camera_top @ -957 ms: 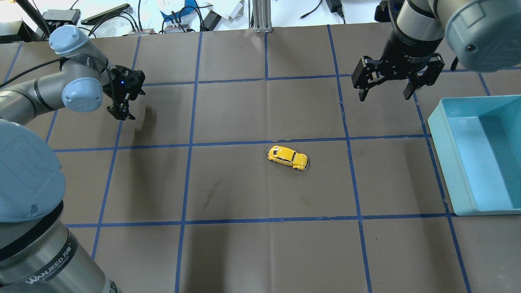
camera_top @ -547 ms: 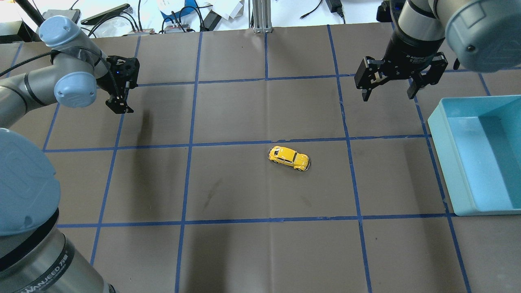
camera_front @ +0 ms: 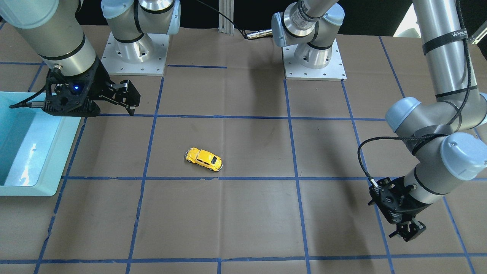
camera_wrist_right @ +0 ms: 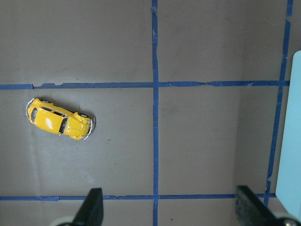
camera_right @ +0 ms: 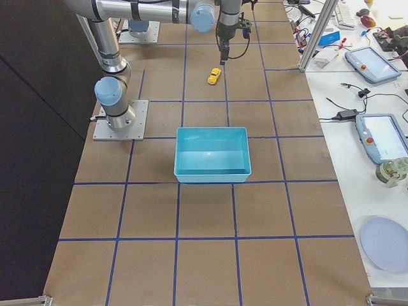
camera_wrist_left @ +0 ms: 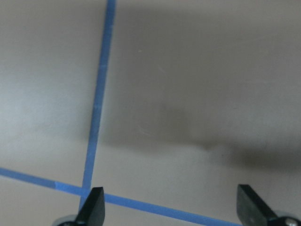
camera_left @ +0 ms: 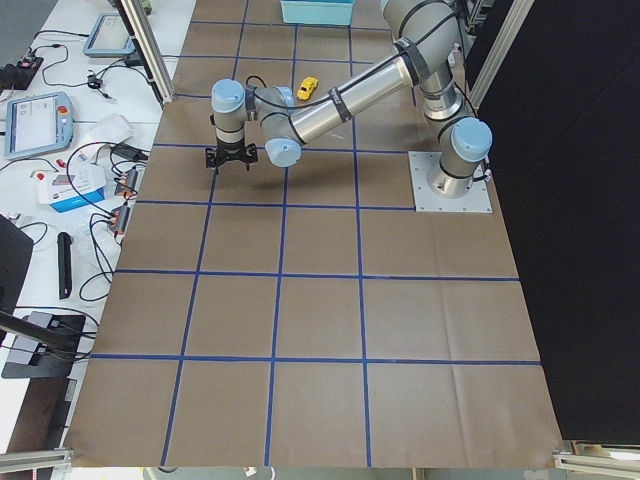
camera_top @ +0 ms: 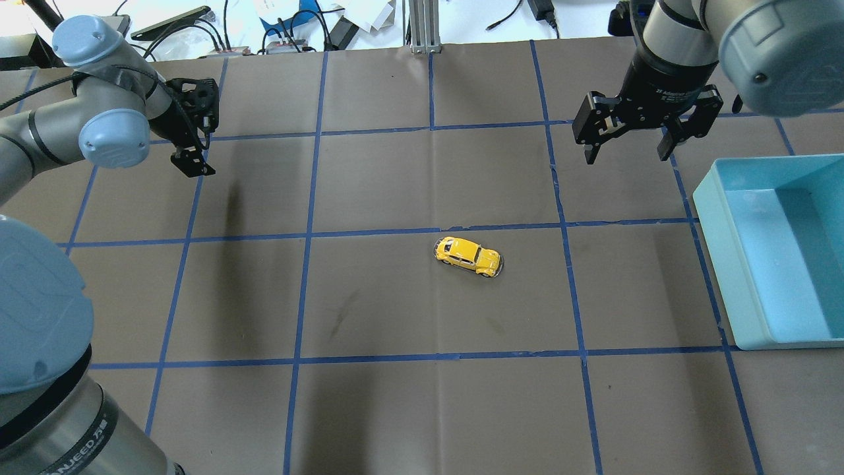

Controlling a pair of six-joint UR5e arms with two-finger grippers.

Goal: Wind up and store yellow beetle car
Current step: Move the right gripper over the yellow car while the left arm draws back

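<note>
Risk: yellow beetle car (camera_top: 468, 256) sat on its wheels on tabletop (camera_top: 395, 171), well apart from right fingers (camera_wrist_right: 92, 209) and left fingers (camera_wrist_left: 94, 208), both spread, empty. Skewed pinch could roll glossy car away, short of teal bin (camera_top: 778, 264).

From the right gripper (camera_top: 624, 158), bare table mat (camera_top: 395, 185) runs inward, up to the yellow beetle car (camera_top: 469, 256), which has room on all sides. On this gripper's outer side, the wall of the blue bin (camera_top: 709, 218) rises near. The left gripper (camera_top: 192, 166) hangs over bare mat, well apart.
</note>
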